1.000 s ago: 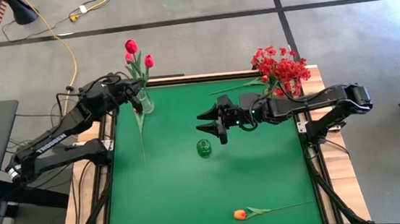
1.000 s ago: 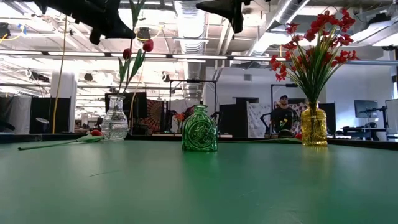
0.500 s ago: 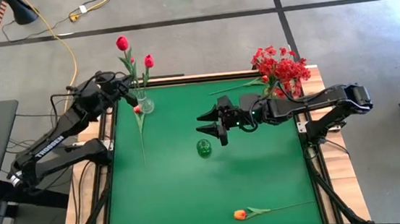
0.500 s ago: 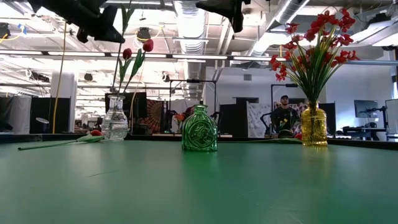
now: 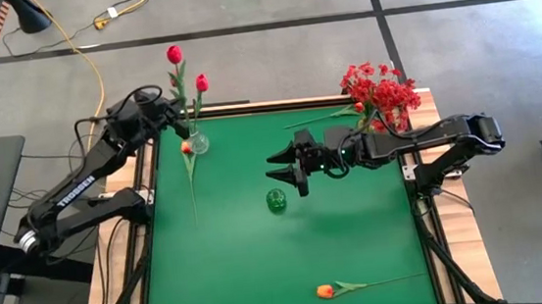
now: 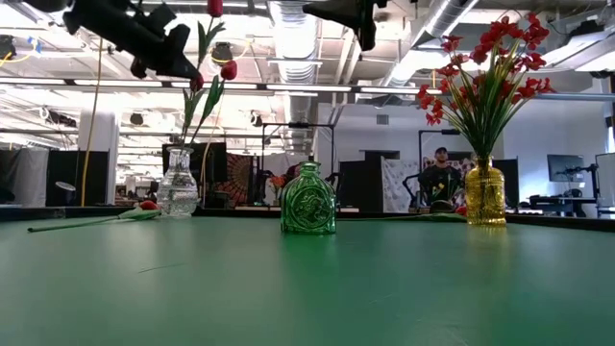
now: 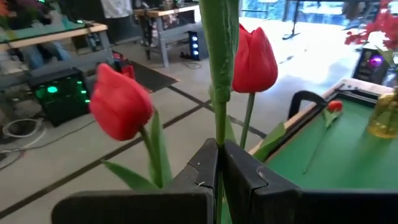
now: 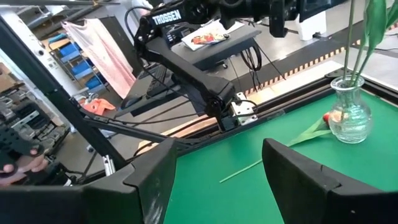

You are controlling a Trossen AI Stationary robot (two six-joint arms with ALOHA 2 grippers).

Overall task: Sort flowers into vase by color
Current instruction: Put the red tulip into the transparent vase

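My left gripper point(image 5: 171, 114) hovers at the table's far-left corner, just above the clear glass vase point(image 5: 195, 142), and is shut on a red tulip point(image 5: 175, 54). Two more red tulips point(image 7: 254, 59) stand in that vase. Another red tulip point(image 5: 187, 149) lies flat on the green table beside it. My right gripper point(image 5: 287, 168) is open in the air above the small green vase point(image 5: 276, 201) and touches nothing. The yellow vase point(image 6: 485, 192) at the far right holds the red blossom sprays point(image 5: 379, 88). An orange tulip point(image 5: 325, 291) lies near the near edge. My left gripper pinches the held tulip's green stem point(image 7: 219, 127) between its two fingers, well below the blossom. The fingers lie across the stem and come from the table's left side. The tulip stands nearly upright, its blossom point(image 6: 214, 8) above the gripper and its stem running down toward the clear vase's mouth.
A loose green stem point(image 5: 313, 121) lies on the table near the yellow vase. The table's wooden frame point(image 5: 146, 183) borders the green mat. A person point(image 6: 438, 178) stands in the room beyond the far edge. Bare green mat point(image 5: 261, 261) spreads across the middle and near side.
My left gripper, still shut on the stem, swung toward the table's left edge and then back toward the clear vase. The held tulip's blossom swayed left and returned, ending a little higher. The right arm has kept still.
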